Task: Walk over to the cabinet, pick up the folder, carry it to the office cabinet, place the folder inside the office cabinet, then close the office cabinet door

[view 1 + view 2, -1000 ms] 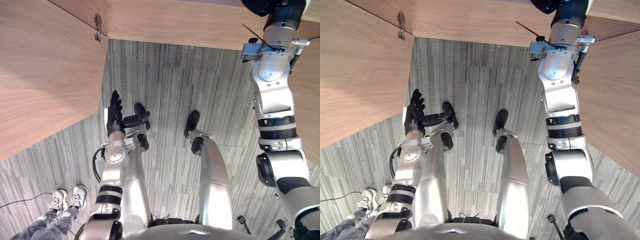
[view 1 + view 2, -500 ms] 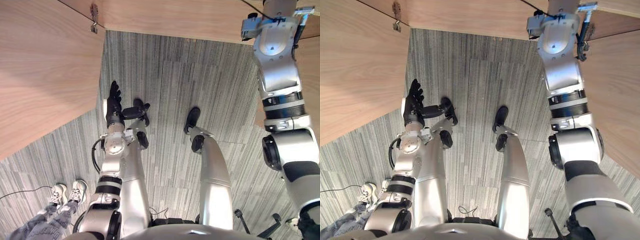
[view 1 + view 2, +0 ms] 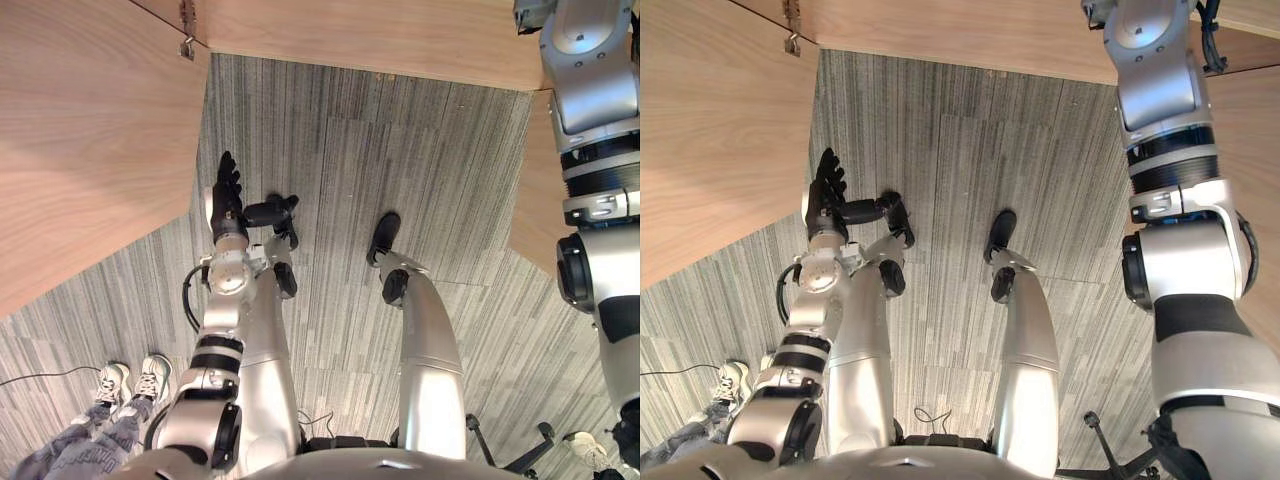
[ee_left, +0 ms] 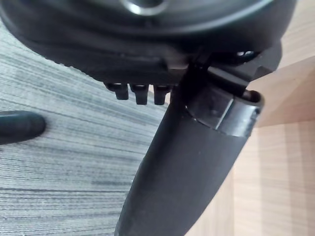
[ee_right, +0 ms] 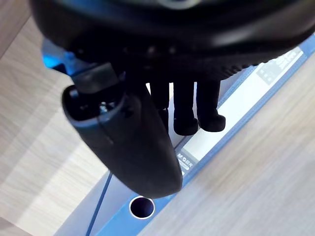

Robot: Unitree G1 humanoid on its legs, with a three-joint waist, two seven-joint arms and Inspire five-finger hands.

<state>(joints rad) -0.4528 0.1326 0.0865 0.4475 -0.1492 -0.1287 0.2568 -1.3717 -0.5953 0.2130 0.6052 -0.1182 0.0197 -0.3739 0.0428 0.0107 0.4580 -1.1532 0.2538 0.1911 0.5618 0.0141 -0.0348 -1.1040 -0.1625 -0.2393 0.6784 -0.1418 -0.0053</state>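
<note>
In the right wrist view a blue folder (image 5: 216, 128), with a white spine label and a round finger hole, rests on pale wood inside the office cabinet. My right hand (image 5: 129, 142) is right over it, thumb and curled fingers (image 5: 197, 120) both in front of the spine, shut on nothing. In the eye views my right arm (image 3: 598, 120) reaches up past the top edge. My left hand (image 3: 226, 196) hangs low at the left beside the open cabinet door (image 3: 90, 140), fingers straight and holding nothing.
The wooden door with a metal hinge (image 3: 186, 45) fills the left side. The cabinet's lower front edge (image 3: 380, 40) runs across the top and another wood panel (image 3: 535, 200) stands at the right. A person's shoes (image 3: 130, 382) show on the grey carpet at the lower left.
My right arm has reached further up and forward, so its wrist has passed the top edge. The view has shifted slightly. The left hand has hardly moved.
</note>
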